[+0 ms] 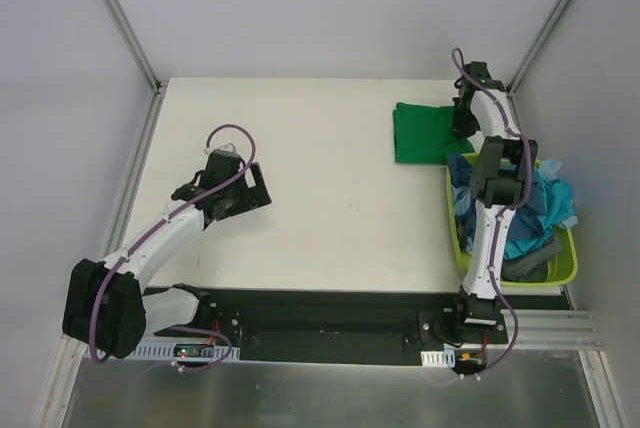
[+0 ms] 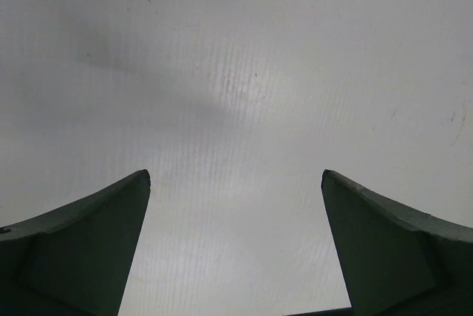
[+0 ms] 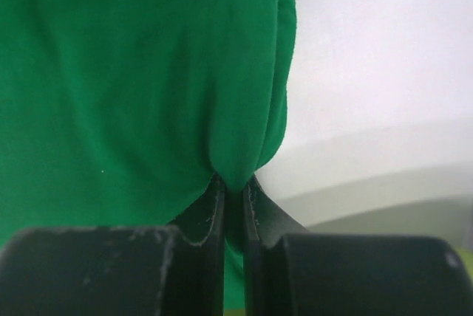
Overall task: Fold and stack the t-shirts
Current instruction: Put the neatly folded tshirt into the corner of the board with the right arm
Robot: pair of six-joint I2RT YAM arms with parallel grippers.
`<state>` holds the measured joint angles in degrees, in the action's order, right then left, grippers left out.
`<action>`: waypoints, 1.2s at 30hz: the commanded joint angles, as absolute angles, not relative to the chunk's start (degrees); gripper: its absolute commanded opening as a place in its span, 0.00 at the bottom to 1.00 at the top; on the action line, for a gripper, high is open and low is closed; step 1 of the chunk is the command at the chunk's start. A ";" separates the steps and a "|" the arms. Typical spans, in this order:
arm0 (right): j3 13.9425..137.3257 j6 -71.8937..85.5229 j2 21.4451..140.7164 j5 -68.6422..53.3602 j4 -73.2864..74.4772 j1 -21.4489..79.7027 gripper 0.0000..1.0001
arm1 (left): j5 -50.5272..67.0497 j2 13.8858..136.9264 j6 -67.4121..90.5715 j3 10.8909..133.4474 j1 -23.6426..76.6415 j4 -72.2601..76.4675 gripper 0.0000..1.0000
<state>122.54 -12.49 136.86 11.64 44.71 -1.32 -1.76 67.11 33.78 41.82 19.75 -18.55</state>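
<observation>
1. The green t-shirt (image 1: 420,133) is lying folded at the far right of the desk (image 1: 320,128)
2. The right fingers (image 3: 209,216) are clamping its right-hand edge, the cloth spreading leftward from them
3. The left fingers (image 2: 81,249) are hanging apart, well away

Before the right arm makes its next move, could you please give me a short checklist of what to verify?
1. Grip: the right gripper is shut on an edge fold of the bright green cloth t-shirt: ok.
2. Layers pinched: hidden between the fingers: cannot tell.
3. Left gripper is open and holds nothing above the bare white table: ok.
4. The green t-shirt lies as a compact rectangle at the table's far right: ok.
5. The teal and turquoise t-shirts are heaped unfolded in the lime-green plastic basket: not ok.
</observation>
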 commanded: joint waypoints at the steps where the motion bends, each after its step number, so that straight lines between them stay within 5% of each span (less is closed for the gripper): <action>1: 129.54 -19.50 139.39 12.05 47.99 -6.58 0.01 | -3.78 67.50 32.78 44.38 18.90 -19.25 0.99; 19: 134.82 -23.47 140.80 10.10 41.48 -15.20 0.08 | -3.69 70.05 32.87 47.55 18.90 -20.04 0.99; 24: 135.44 -23.12 137.21 11.51 40.08 -15.29 0.53 | -2.55 67.33 33.22 47.73 18.90 -20.48 0.99; 26: 135.53 -21.98 134.49 9.85 39.99 -15.21 0.63 | -2.20 65.66 33.49 47.64 18.90 -20.57 0.99; 29: 133.78 -20.13 127.74 6.87 40.69 -14.77 0.95 | -1.76 62.33 33.66 46.85 18.90 -20.74 0.99; 36: 102.99 -12.32 99.63 -8.60 30.01 -11.61 0.96 | -2.28 49.24 33.93 42.81 18.90 -21.01 0.99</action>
